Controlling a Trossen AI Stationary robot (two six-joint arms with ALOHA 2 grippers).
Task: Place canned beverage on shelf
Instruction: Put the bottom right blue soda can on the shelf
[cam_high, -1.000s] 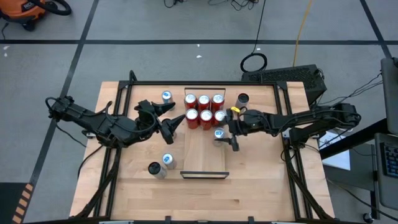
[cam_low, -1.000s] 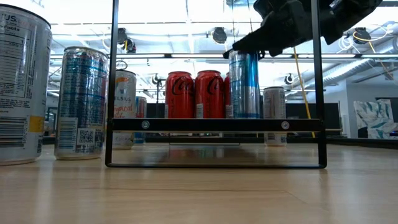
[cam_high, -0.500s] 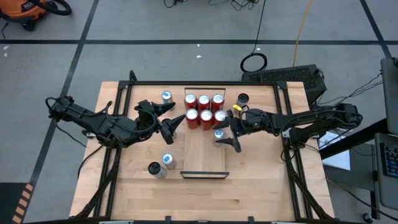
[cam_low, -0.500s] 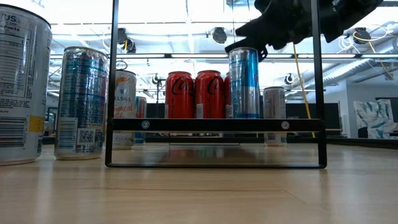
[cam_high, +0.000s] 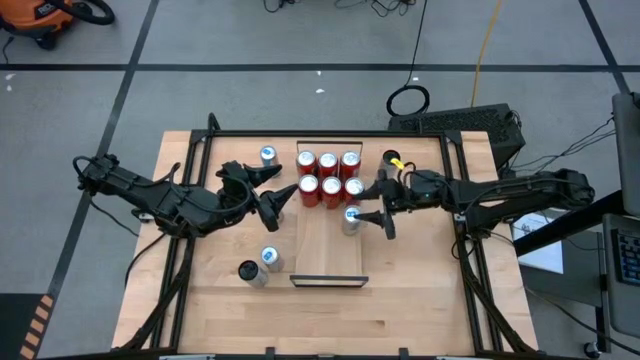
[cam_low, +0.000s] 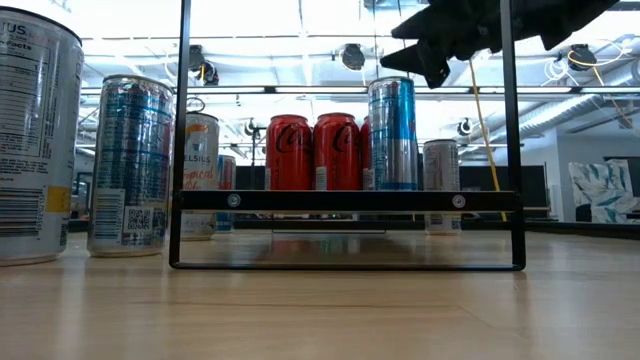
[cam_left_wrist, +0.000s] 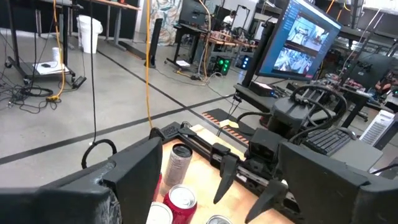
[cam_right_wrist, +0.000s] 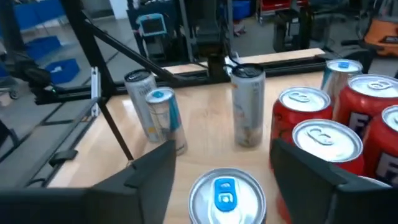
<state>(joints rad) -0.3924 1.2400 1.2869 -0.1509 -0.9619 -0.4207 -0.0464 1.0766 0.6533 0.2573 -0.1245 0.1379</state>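
Observation:
A tall blue-and-silver can (cam_high: 351, 217) stands upright on its base on the light-wood shelf (cam_high: 325, 245), just in front of six red cans (cam_high: 328, 175). It also shows in the low view (cam_low: 393, 135) and in the right wrist view (cam_right_wrist: 227, 194). My right gripper (cam_high: 380, 211) is open, raised above the can's top and a little to its right; in the low view it (cam_low: 430, 45) is clear of the can. My left gripper (cam_high: 277, 197) is open and empty, left of the shelf beside the red cans.
Two slim cans (cam_high: 270, 258) (cam_high: 248, 271) stand on the table left of the shelf's near end. Another stands at the far left (cam_high: 267, 155), and a dark-topped one (cam_high: 390, 160) right of the red cans. Black rails (cam_high: 455, 200) run along the table's sides.
My right gripper has closed a little and moved away from the blue can. It has risen off the can's top and drawn back toward the table's right edge. The can stays upright on the shelf where it was.

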